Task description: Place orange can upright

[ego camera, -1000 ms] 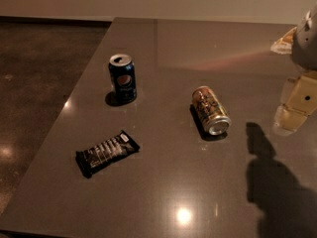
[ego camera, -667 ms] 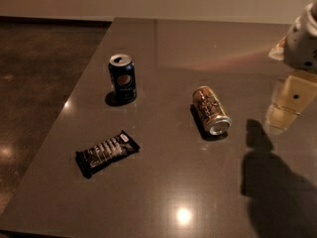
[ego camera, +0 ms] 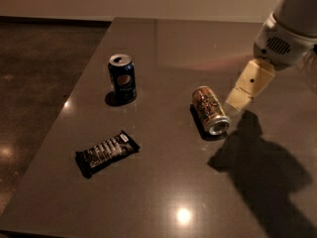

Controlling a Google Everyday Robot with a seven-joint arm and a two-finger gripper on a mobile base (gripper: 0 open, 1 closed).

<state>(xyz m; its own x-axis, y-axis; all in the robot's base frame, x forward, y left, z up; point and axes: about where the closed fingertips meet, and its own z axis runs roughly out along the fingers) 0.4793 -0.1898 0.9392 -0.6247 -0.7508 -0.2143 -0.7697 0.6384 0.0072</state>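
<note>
Gripper (ego camera: 237, 102) at 3 o'clock of the lying orange can (ego camera: 210, 114); fingers apart. Straddle mid-body, then tip upright.

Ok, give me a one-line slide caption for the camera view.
The claw beside the orange can, which lies on its side on the table; blue can upright.

The gripper (ego camera: 237, 103) hangs over the table (ego camera: 168, 202). Just to its left lies the orange can (ego camera: 210, 110), on its side. Well beyond that are 1 upright blue can (ego camera: 122, 79) and 1 dark wrapped bar (ego camera: 106, 152).
</note>
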